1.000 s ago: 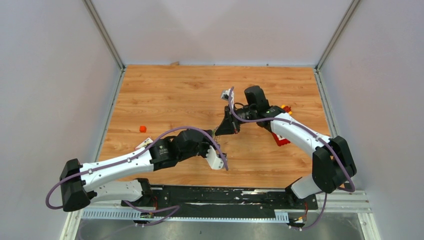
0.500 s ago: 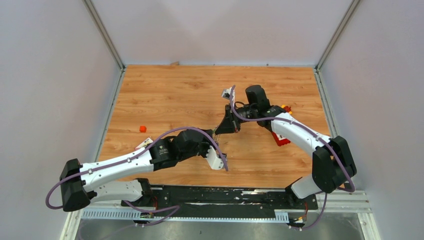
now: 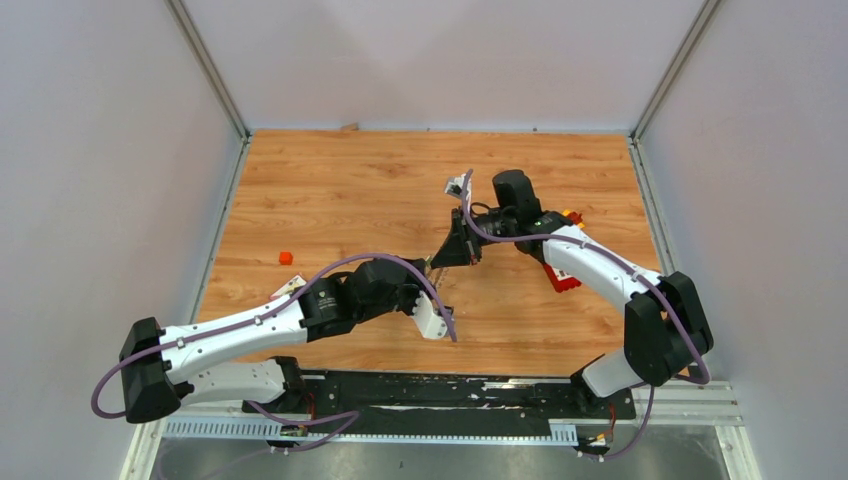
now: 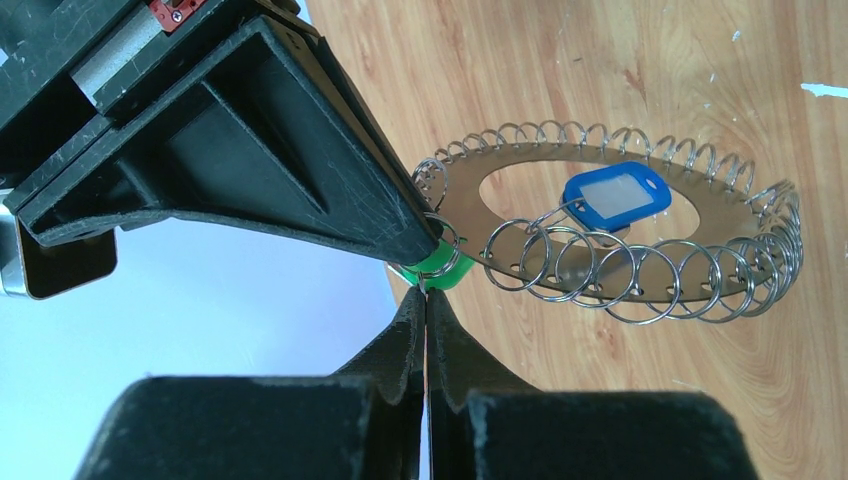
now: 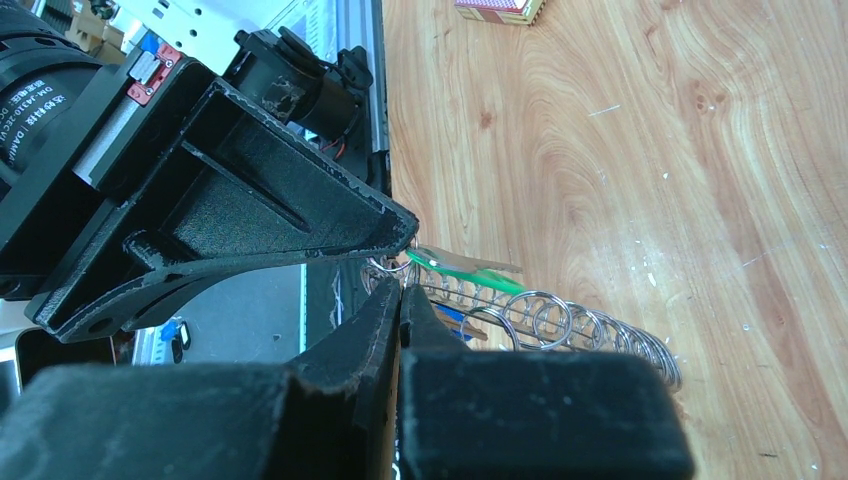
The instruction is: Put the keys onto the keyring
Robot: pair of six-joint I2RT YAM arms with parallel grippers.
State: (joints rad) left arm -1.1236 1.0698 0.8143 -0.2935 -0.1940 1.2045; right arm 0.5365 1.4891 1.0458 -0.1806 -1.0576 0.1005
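The keyring [image 4: 720, 215] is a flat silver ring plate edged with many wire loops, held tilted above the wood floor. A blue-headed key [image 4: 615, 194] lies over its middle hole. A green-headed key [image 4: 437, 266] sits at the plate's near-left edge. My left gripper [image 4: 425, 293] is shut on the small wire loop of the green key. My right gripper [image 5: 401, 290] is shut on the loops at the keyring's edge [image 5: 560, 318], with the green key [image 5: 468, 270] just beyond its tips. In the top view both grippers [image 3: 432, 266] meet tip to tip at mid-table and hide the keyring.
A red block [image 3: 561, 279] lies under the right forearm. A small orange cube [image 3: 285, 257] and a card [image 3: 291, 287] lie at the left. Grey walls enclose the wooden floor [image 3: 340, 190].
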